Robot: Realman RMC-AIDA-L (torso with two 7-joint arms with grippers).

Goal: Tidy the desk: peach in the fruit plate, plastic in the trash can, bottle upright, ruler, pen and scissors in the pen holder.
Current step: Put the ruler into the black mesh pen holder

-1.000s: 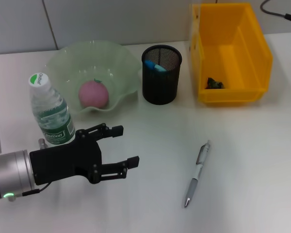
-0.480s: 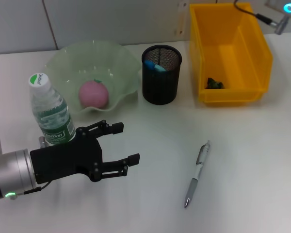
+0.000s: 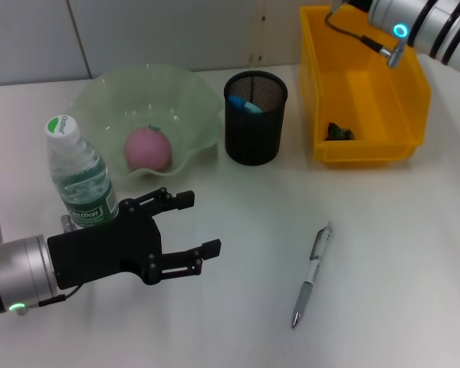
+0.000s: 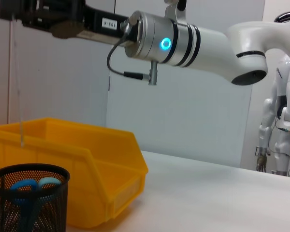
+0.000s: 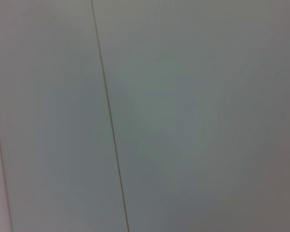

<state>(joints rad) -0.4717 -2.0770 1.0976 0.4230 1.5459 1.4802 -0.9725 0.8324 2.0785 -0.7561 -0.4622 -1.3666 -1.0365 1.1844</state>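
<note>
One pen (image 3: 312, 274) is what you've got lowest in the head view, lying loose on the white desk (image 3: 383, 253) at lower centre-right, nothing touching it. Your left gripper (image 3: 190, 226) sits at lower left, black fingers spread open and holding nothing, pointing toward the middle of the frame. Just behind its knuckles the water bottle (image 3: 80, 176) stands upright, green cap up, close to the gripper body, though you can't tell if they touch.

Further up, the peach (image 3: 147, 148) rests inside the pale green fruit plate (image 3: 188, 96) at upper left. Right beside that is the black mesh pen holder (image 3: 255, 119) with the blue-handled scissors (image 3: 245, 105) in it; the left wrist view shows those handles through the mesh too. Next over, upper right, is the yellow trash can (image 3: 364, 84), a small dark scrap (image 3: 337, 132) lying on its floor.

Your right arm (image 3: 414, 23) pokes in at the top right corner, above the bin's far end, blue ring lit. In the left wrist view the right gripper (image 4: 38, 12) hangs over the bin, but you can't tell if it's open or closed. The right wrist view only gives you a blank wall.
</note>
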